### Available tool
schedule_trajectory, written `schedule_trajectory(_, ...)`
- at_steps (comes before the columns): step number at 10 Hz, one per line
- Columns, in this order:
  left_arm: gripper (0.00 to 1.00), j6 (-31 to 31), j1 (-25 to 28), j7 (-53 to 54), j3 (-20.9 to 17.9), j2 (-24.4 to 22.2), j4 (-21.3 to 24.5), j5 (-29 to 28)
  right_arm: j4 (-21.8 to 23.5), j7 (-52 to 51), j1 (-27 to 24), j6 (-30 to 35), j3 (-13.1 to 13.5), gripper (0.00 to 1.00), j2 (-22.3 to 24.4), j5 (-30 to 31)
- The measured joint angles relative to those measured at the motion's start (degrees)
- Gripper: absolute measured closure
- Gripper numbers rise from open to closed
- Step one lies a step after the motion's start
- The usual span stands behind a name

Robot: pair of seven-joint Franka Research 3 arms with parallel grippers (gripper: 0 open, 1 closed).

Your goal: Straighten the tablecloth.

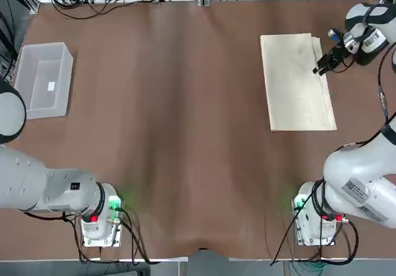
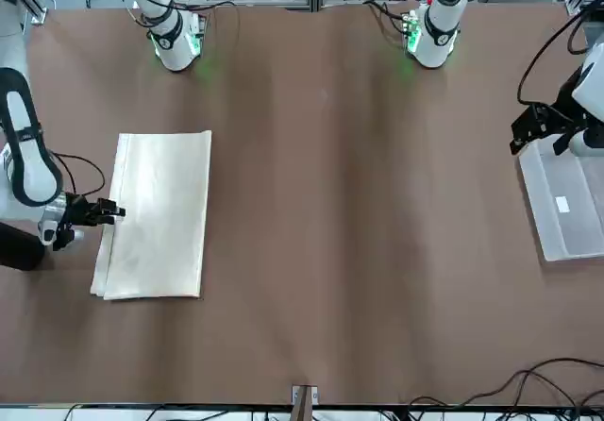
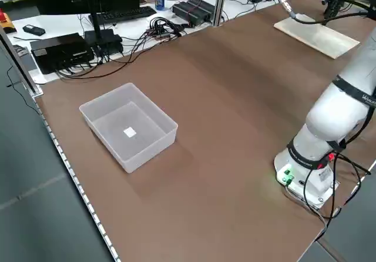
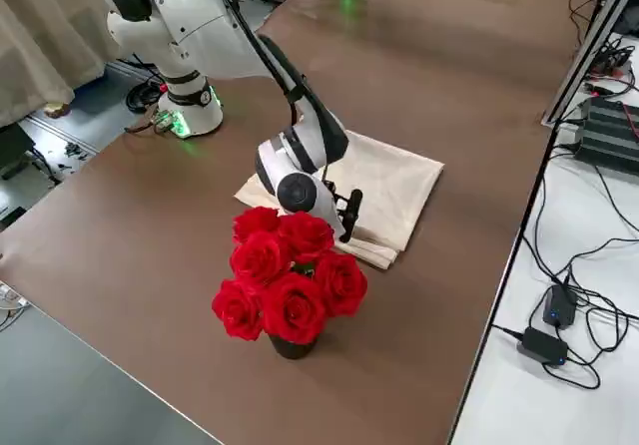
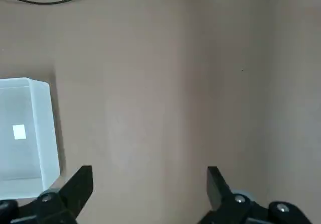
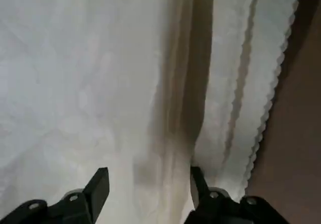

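The tablecloth point(image 1: 297, 81) lies folded into a thin cream rectangle on the far right of the brown table cover point(image 1: 179, 121) — softly creased, with scalloped layered edges point(image 6: 266, 108) along its outer side. The right gripper point(image 1: 322, 64) hangs low over that edge, fingers spread, grasping nothing. The left gripper point(image 5: 148, 184) hovers released beside the clear plastic bin point(image 1: 43, 79) — a rigid box holding one small white slip point(image 3: 130, 133). Red roses point(image 4: 285, 275) stand near the cloth
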State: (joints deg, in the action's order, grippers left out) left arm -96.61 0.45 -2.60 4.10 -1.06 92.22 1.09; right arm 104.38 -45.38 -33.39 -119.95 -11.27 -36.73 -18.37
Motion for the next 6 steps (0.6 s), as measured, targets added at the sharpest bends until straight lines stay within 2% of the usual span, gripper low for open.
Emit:
schedule_trajectory(2,0.0,0.0,0.0,0.0,0.0,0.0,0.0,0.0,0.0,0.5,0.0,0.9,-0.1,0.26,0.0,0.0)
schedule_trajectory(6,0.0,0.0,-0.1,0.0,0.1,0.0,0.0,0.0,0.0,0.8,0.0,1.6,-0.1,0.37,0.1,0.0)
